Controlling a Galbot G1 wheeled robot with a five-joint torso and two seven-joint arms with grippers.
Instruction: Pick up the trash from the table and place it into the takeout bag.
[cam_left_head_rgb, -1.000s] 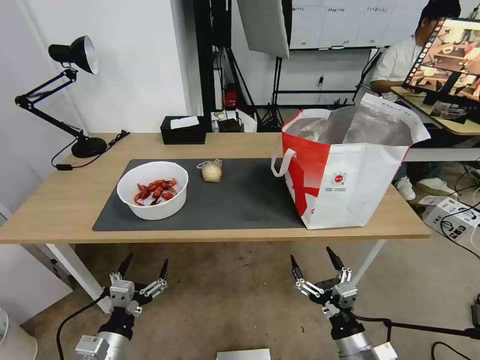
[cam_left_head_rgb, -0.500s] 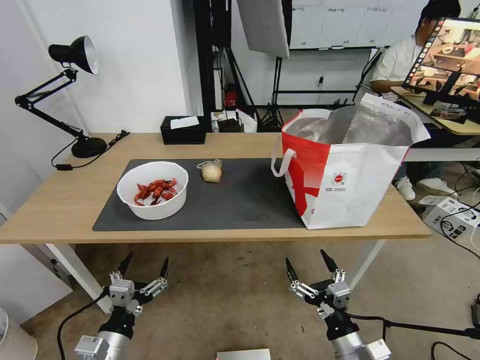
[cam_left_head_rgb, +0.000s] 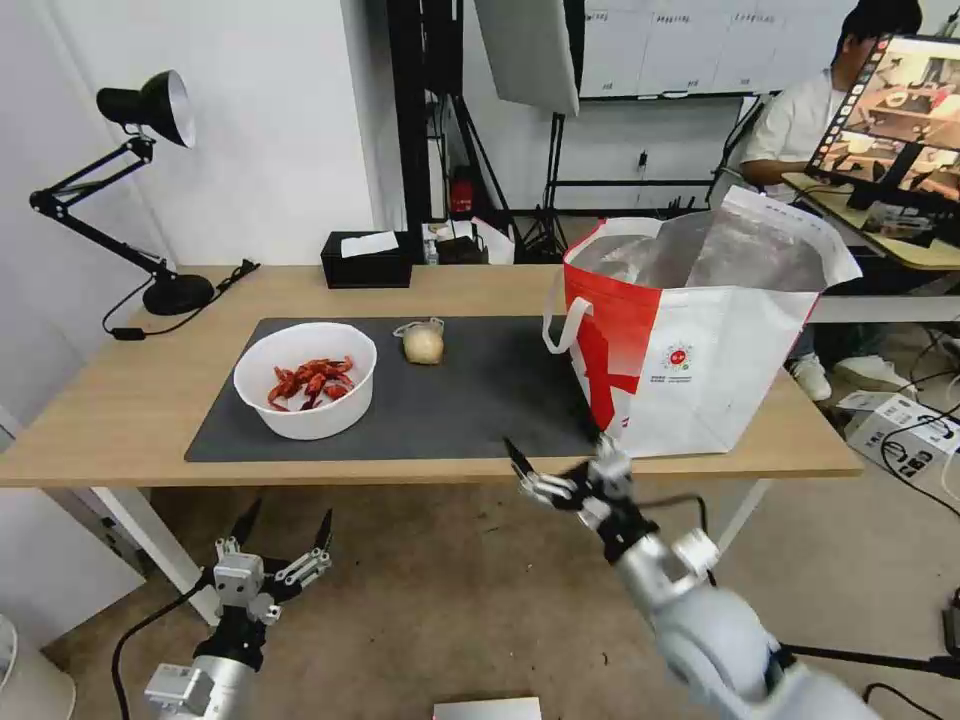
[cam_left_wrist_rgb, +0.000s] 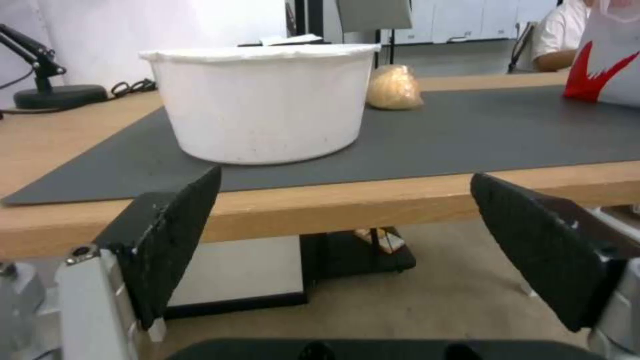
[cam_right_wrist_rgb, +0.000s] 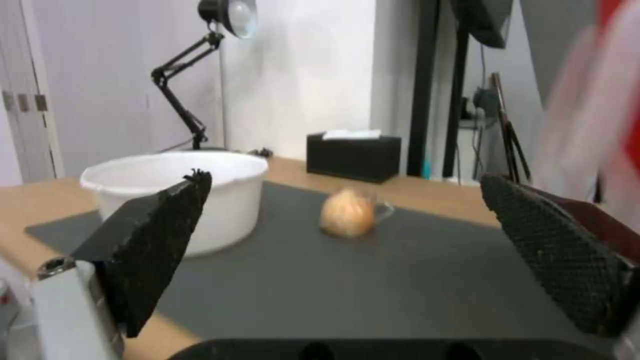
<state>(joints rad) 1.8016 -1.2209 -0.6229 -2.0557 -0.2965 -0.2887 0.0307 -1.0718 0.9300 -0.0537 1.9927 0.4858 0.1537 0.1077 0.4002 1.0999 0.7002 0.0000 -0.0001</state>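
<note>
Beige ball (cam_left_head_rgb: 423, 345) lies on the mat beyond the right tool (cam_left_head_rgb: 560, 455), jaws apart.

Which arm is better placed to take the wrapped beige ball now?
Probably the right. The right gripper is open at the table's front edge, facing the beige ball; the left gripper is still in front of the edge, just above table height.

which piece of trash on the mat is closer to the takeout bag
The beige ball in clear wrap; the white bowl of crayfish shells sits farther from the takeout bag.

White wall (cam_left_head_rgb: 280, 120), black desk lamp (cam_left_head_rgb: 140, 110), beige floor (cam_left_head_rgb: 460, 590), monitor desk (cam_left_head_rgb: 900, 240)
</note>
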